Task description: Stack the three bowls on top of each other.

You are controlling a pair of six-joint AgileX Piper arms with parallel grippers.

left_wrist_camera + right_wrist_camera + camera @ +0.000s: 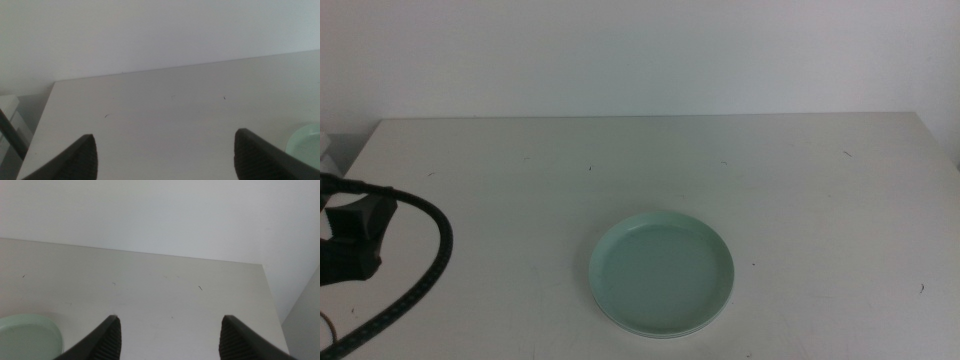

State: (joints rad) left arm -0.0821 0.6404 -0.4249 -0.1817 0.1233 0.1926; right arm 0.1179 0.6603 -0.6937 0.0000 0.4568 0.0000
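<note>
Now, middle view: mint bowl (661, 273) sits near the table's (800, 180) front edge, about centred; a paler rim below it suggests a stack, count unclear.

Left wrist: left gripper (165, 155) jaws apart, empty, bowl beside it.

Right wrist: right gripper (170, 335) jaws apart, empty. Stacking looks finished.

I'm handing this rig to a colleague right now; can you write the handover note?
Left gripper: jaws open, empty, moving at the table's left edge.
Right gripper: jaws open, empty, out of the middle view.
Bowls: the mint green bowl sits on top of a stack near the table's front centre; further rims show beneath it, but their colours can't be told.
Done: the stack appears built.
Left: confirm all three bowls are in it.
</note>
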